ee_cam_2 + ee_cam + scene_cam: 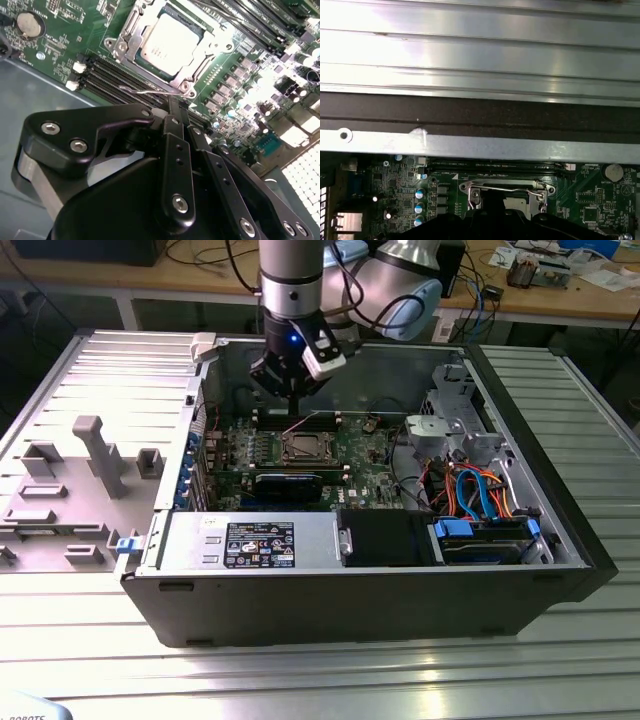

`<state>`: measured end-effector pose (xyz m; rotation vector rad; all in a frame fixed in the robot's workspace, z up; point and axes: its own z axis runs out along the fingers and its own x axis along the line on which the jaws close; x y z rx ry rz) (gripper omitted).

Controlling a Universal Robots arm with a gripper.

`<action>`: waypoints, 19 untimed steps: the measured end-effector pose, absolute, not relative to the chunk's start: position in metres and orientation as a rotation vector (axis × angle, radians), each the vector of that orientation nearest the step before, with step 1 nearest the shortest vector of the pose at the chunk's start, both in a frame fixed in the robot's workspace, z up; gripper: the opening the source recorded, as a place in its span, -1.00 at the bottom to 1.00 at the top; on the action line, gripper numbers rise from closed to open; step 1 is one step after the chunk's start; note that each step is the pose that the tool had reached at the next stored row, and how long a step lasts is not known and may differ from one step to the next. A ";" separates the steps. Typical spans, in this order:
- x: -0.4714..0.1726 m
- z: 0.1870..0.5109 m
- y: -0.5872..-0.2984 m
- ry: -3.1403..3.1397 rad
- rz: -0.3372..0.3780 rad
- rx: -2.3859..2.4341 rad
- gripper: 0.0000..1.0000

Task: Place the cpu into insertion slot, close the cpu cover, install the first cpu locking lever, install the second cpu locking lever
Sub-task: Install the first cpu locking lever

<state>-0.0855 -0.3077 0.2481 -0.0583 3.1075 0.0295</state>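
The cpu lies flat in the insertion slot on the green motherboard, its silver top showing. The cpu cover is down around it as a silver frame. A thin wire locking lever sticks out from the socket's edge beside the memory slots; in the first wrist view a locking lever runs across the socket's edge. My gripper hangs just above that side of the socket, behind it in the exterior view. In the second wrist view my gripper is shut, its tip right by the lever's end; I cannot tell whether they touch.
The open computer case walls the board in. A black graphics card and the power supply lie in front of the socket. A drive cage with blue and orange cables fills the exterior view's right. A grey fixture plate lies outside on the left.
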 end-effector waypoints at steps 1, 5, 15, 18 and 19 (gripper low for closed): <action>-0.085 0.248 -0.307 3.108 0.025 -0.051 -0.79; -0.082 0.246 -0.306 3.108 0.018 -0.043 -0.79; -0.078 0.239 -0.306 3.108 0.018 -0.042 -0.79; -0.075 0.238 -0.305 3.108 0.018 -0.042 -0.79; -0.074 0.238 -0.305 3.108 0.018 -0.042 -0.79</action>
